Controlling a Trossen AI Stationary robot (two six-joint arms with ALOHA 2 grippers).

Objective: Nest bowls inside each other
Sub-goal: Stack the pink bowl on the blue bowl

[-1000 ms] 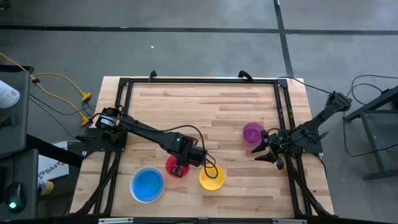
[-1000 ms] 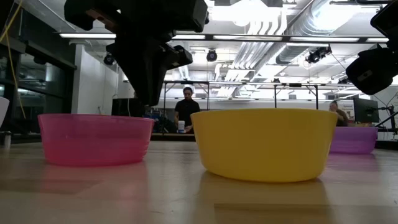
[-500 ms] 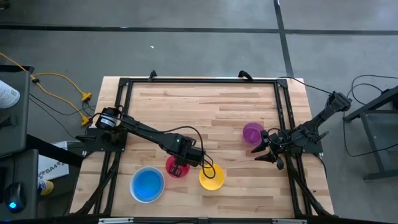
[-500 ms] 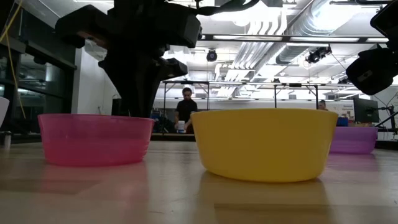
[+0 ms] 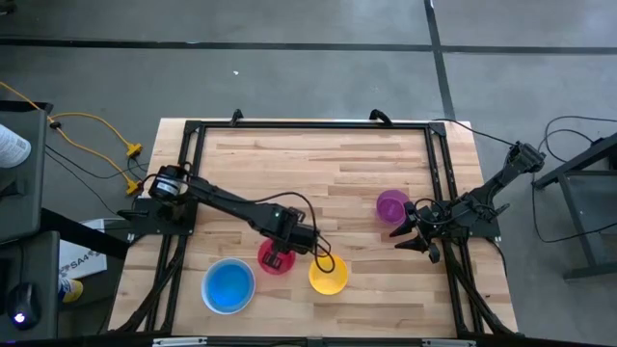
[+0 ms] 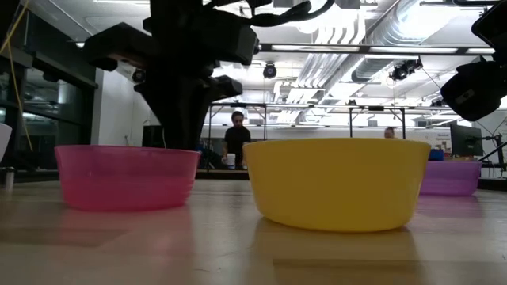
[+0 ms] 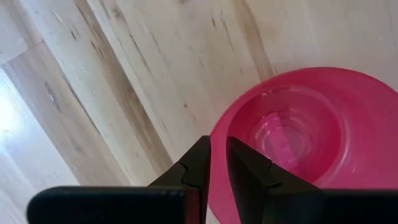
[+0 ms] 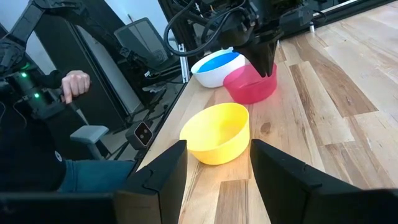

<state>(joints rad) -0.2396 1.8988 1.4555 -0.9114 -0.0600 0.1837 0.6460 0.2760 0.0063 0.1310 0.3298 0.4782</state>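
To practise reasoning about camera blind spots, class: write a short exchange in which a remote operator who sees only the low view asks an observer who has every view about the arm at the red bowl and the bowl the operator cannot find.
Operator: In the low view an arm hangs over the red bowl. Is it gripping it?
Observer: Yes. The left gripper has its fingers closed on the rim, one inside the bowl and one outside.
Operator: I see no blue bowl. Where is it?
Observer: The blue bowl is already nested inside the white bowl, close beside the red one.
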